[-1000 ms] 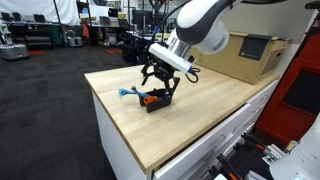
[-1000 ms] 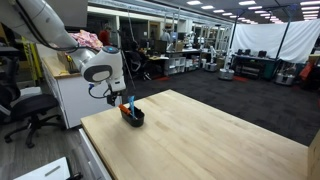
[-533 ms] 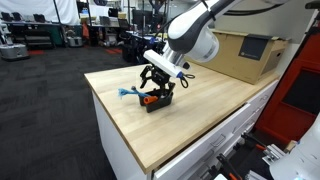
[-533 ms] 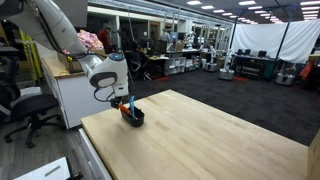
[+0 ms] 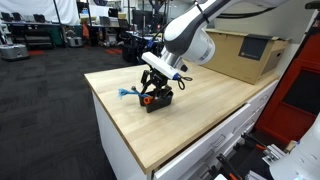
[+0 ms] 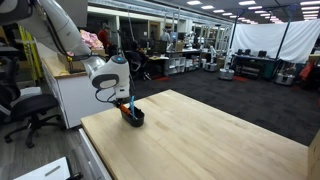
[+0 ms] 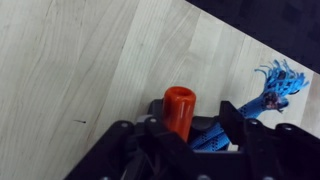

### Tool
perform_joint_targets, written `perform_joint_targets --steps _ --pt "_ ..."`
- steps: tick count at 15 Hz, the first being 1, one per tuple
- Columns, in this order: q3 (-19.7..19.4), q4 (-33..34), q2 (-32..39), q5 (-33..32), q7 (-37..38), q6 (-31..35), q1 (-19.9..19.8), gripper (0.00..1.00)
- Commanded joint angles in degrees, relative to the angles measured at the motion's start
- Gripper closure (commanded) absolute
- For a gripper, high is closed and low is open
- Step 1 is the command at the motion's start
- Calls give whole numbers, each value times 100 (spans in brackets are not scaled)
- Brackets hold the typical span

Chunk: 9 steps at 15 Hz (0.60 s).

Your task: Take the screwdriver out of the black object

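The screwdriver [image 7: 178, 108] stands with its orange handle up in the black object [image 5: 158, 103], a small low bowl near the table's corner. My gripper [image 7: 190, 126] reaches down into the bowl, one finger on each side of the handle. The jaws are partly closed. The handle stands close to the left finger, and a gap filled by a blue rope remains on the right. In both exterior views most of the bowl [image 6: 135, 117] shows, and the orange [image 5: 147, 100] handle is clearly visible.
A blue rope [image 7: 268, 86] with a frayed end leans out of the same bowl [image 5: 127, 94]. A large cardboard box [image 5: 245, 55] sits at the back of the wooden table [image 5: 200, 125]. The table's edges are close to the bowl.
The gripper has come down onto the bowl and its fingers have narrowed around the orange handle. The bowl, screwdriver and rope have not moved.
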Motion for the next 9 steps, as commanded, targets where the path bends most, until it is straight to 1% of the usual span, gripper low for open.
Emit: perform_joint_targets --steps 1,4,7,9 --pt "-43 170 230 164 -34 18 40 70" --pt "-36 198 294 222 -71 -16 25 90" --pt "-17 177 248 357 -141 -8 9 92" --pt "-2 110 61 409 -164 -4 30 92"
